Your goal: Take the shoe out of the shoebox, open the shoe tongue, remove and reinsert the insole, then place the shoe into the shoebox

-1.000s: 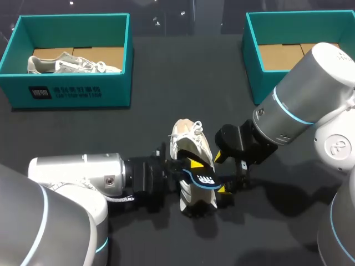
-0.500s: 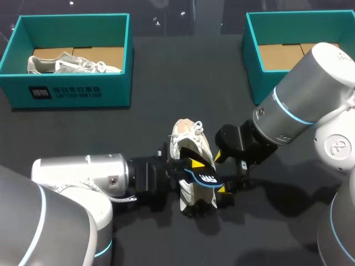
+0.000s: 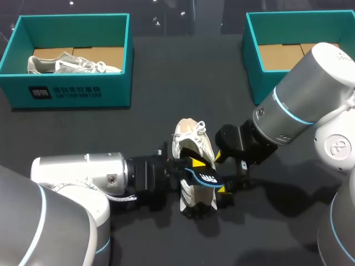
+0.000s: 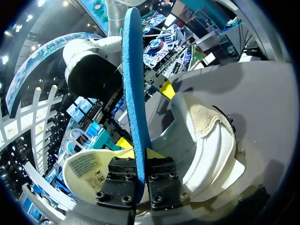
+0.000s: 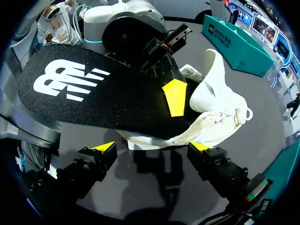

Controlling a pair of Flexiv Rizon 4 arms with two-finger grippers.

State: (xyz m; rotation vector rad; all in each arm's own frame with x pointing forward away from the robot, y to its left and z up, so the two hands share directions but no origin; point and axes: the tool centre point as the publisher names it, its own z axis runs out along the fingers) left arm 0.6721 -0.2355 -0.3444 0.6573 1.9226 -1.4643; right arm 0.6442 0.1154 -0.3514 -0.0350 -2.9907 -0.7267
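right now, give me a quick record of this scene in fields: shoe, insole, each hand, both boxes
shoe: white shoe on the dark table, outside both boxes, between the two hands
insole: black top, blue underside, lifted above the shoe's heel end; cannot tell if its far end is inside
left hand: shut on the insole, which stands edge-on between its fingers
right hand: open, fingers wide apart, gripping nothing
left box: holds another pale shoe
right box: no shoe visible, partly hidden by the right arm

Part of shoe [image 3: 188,141] hidden under insole [image 3: 202,178]; right shoebox [image 3: 260,83] cut off.
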